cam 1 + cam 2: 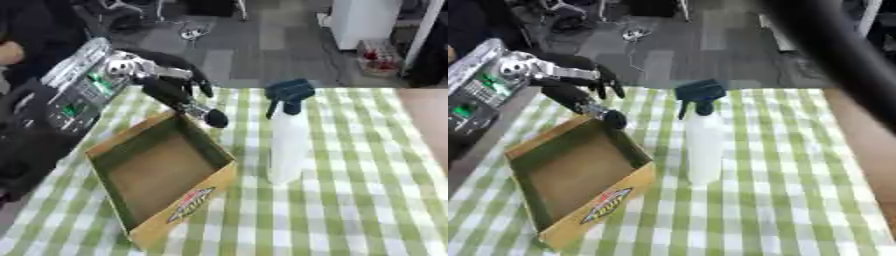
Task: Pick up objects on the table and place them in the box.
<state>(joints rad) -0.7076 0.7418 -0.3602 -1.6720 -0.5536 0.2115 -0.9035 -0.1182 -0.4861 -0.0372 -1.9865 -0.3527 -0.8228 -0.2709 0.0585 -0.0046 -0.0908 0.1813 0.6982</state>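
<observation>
An empty cardboard box (pixel 162 172) sat nearest on the checked counter (pixel 367 200). Beside it stood a white spray bottle (pixel 287 135), likely light, rigid and slippery; its narrow neck looked easiest to take. The left robot hand (pixel 179 82) hovered over the box, fingers relaxed, holding nothing.

Lab or workshop: grey tiled floor (pixel 262 45), loose cables (pixel 192 31), white cabinet (pixel 363 20).
</observation>
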